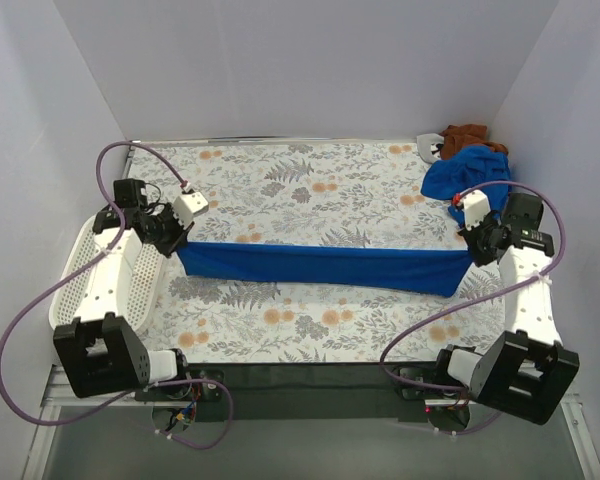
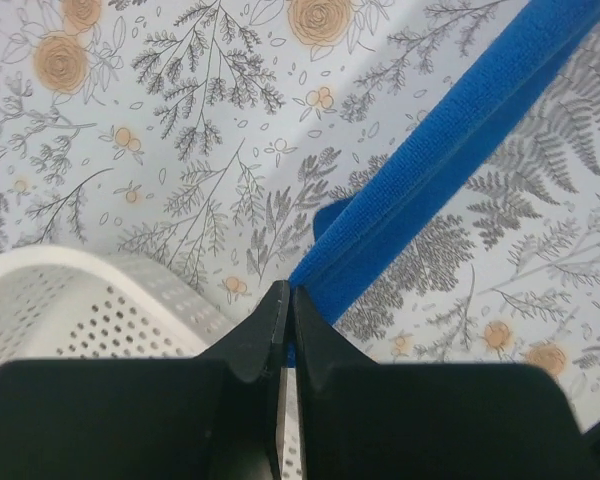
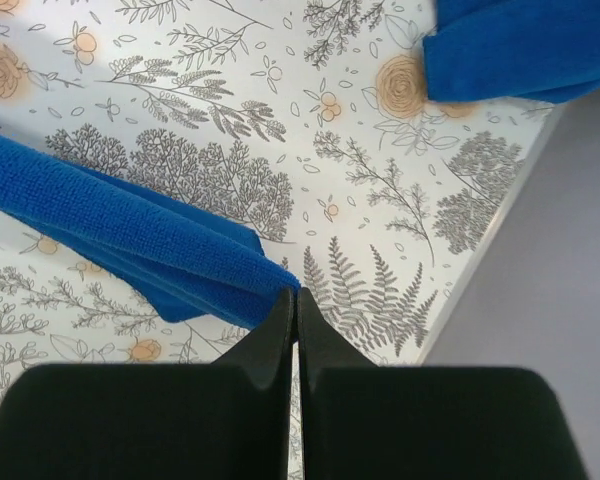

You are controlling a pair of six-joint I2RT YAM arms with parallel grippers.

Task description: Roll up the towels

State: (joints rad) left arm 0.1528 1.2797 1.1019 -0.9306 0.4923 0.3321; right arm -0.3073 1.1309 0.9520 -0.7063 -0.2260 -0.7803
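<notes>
A royal-blue towel is stretched as a long band across the floral tabletop, held at both ends above the surface. My left gripper is shut on its left end; in the left wrist view the towel runs from the shut gripper up to the right. My right gripper is shut on the right end; in the right wrist view the towel leads left from the gripper. A second blue towel lies crumpled at the far right corner, its edge showing in the right wrist view.
A white perforated basket stands at the table's left edge, under the left arm, its rim close to the left gripper. A brown cloth lies behind the crumpled towel. Grey walls close in the left, back and right sides.
</notes>
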